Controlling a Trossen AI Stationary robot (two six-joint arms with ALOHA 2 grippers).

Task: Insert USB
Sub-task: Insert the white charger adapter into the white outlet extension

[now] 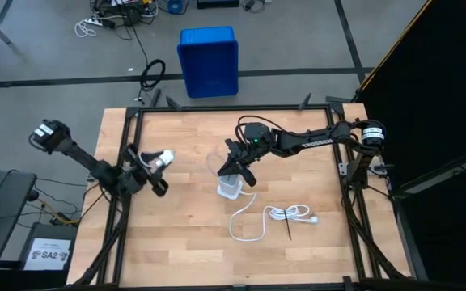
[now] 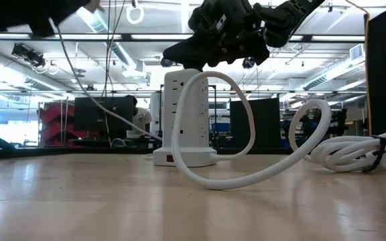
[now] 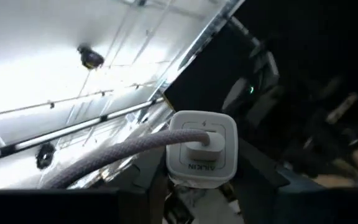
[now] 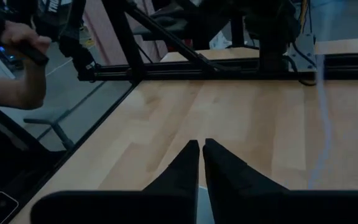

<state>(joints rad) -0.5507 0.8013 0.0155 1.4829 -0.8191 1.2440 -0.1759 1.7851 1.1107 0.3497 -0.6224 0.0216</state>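
My left gripper [image 1: 157, 161] hangs above the table's left part, shut on a small white charger block [image 3: 202, 149]. The USB's white plug [image 3: 199, 148] sits in the block's port. Its thin grey cable [image 3: 104, 158] runs off from there and slants down to the table in the low view [image 2: 99, 110]. My right gripper [image 4: 201, 148] is shut. It stands just above the top of the white power tower [image 2: 188, 114] at mid-table. My left gripper holds the charger block by its lower part [image 3: 194, 182]; the fingers show on either side of the block. The block is lifted clear of the table, its port face toward the wrist camera, the cable trailing slack from it. My right gripper's shut fingers [image 2: 179, 53] stand right over the tower's top [image 2: 183, 72]; whether they touch it cannot be told.
The tower's thick white cord [image 2: 246, 167] loops over the table and ends in a bundle with a black tie [image 1: 290, 214] at the near right. A person's hand [image 4: 11, 37] shows beyond the table. Bare wood lies at the near left [image 1: 160, 234].
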